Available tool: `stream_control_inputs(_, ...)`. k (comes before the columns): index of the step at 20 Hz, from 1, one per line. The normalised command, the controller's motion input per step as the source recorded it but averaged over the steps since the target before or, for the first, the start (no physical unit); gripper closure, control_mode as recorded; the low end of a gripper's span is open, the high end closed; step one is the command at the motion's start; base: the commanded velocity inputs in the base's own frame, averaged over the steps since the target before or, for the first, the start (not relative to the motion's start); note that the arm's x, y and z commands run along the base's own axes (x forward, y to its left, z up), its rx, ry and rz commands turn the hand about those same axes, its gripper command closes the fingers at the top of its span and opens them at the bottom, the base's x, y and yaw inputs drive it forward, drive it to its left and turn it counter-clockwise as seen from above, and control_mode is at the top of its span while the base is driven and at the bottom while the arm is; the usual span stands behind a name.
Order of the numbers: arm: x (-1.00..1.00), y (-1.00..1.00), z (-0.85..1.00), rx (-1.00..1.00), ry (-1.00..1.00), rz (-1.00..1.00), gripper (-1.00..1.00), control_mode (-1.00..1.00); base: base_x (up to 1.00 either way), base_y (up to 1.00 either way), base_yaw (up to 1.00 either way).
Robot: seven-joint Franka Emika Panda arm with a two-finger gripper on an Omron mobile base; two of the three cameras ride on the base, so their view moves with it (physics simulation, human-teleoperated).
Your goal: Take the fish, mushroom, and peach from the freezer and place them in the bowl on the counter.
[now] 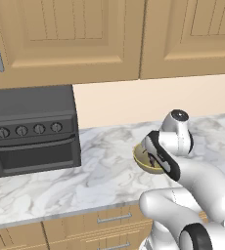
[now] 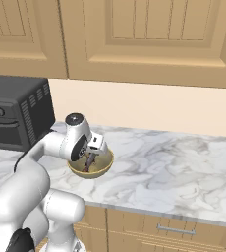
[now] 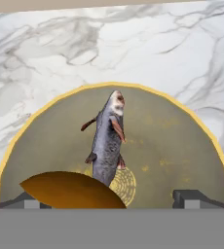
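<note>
Fish [image 3: 108,141] lies in bowl [image 3: 192,141], long axis pointing away from end effector [image 3: 111,198]; fingers spread.

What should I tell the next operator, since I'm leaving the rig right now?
Gripper: jaws open, holding nothing, poised right above the bowl.
Bowl: on the marble counter, right of the black toaster oven.
Fish: lies in the bowl, free of the fingertips.
A brown-orange rounded thing lies in the bowl at the near rim, beside the fish; cannot tell whether it is the peach or the mushroom.
Done: fish delivered, plus that one round item.
Left: confirm which round item is in the bowl, then fetch the other from the freezer.
</note>
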Motion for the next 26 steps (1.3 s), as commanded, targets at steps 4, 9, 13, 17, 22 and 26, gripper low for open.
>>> stream_control_inputs(4,0.01,0.13,-0.82,-0.06,-0.01,0.0,-1.0,-1.0,0.0,0.0,0.0)
stream_control_inputs(9,0.12,0.13,-0.24,0.0,0.0,0.0,-1.0,-1.0,0.0,0.0,0.0)
stream_control_inputs(13,0.08,0.47,-0.12,0.0,-0.02,0.1,-1.0,-1.0,0.0,0.0,0.0)
stream_control_inputs(17,-0.11,0.74,0.0,0.0,0.0,0.33,-1.0,-1.0,0.0,0.0,0.0)
stream_control_inputs(22,0.0,0.23,0.03,0.02,0.01,0.31,-1.0,-1.0,0.0,0.0,0.0)
stream_control_inputs(26,-0.17,-0.22,0.45,0.05,-0.01,0.02,-1.0,-1.0,0.0,0.0,0.0)
